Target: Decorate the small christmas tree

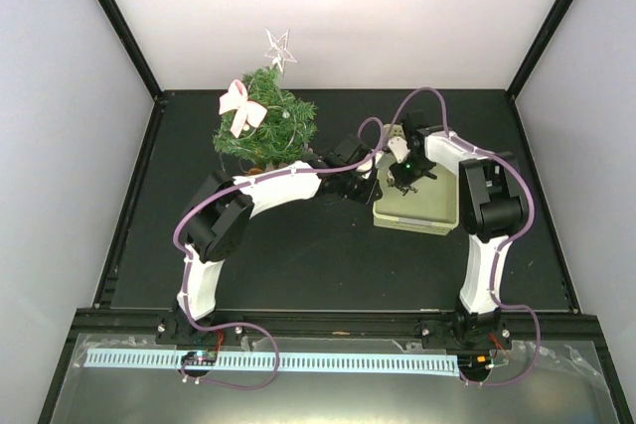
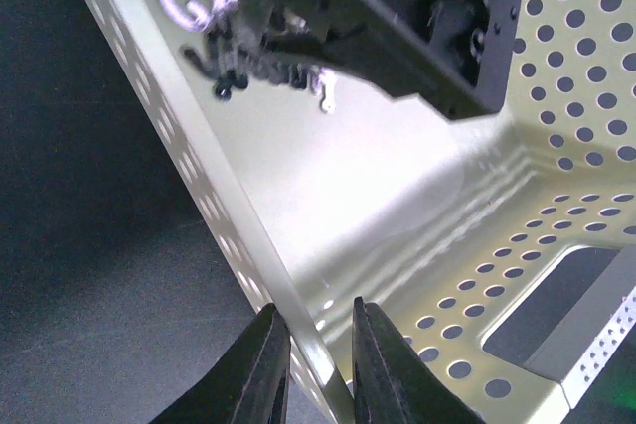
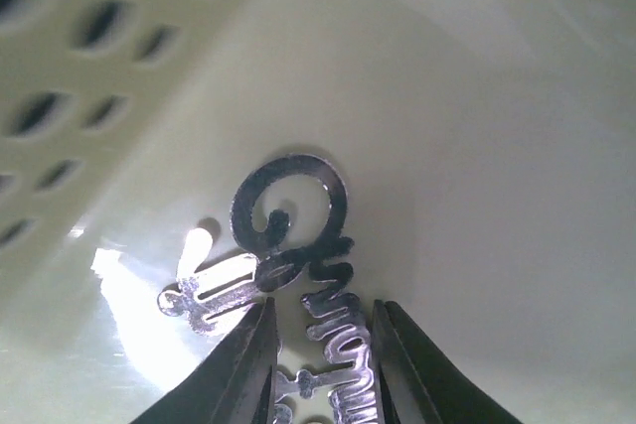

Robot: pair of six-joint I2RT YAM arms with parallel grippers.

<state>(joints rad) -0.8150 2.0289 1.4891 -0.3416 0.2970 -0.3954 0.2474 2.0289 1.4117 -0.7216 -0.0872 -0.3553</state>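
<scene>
The small christmas tree (image 1: 266,126) stands at the back left, with a silver star (image 1: 279,48) on top and a pink-white bow (image 1: 239,106) on its side. A silver script ornament (image 3: 293,215) lies flat on the floor of the pale green basket (image 1: 417,217). My right gripper (image 3: 325,345) reaches down into the basket, its fingers parted on both sides of the ornament's lower part. My left gripper (image 2: 320,350) pinches the basket's left wall (image 2: 214,196), one finger outside and one inside. In the left wrist view the ornament (image 2: 199,2) shows under the right gripper's black body (image 2: 417,27).
The basket's perforated walls (image 2: 556,146) surround the right gripper closely. Both arms meet over the black mat (image 1: 298,255) near the basket's left side. White enclosure walls (image 1: 60,146) and a black frame border the table.
</scene>
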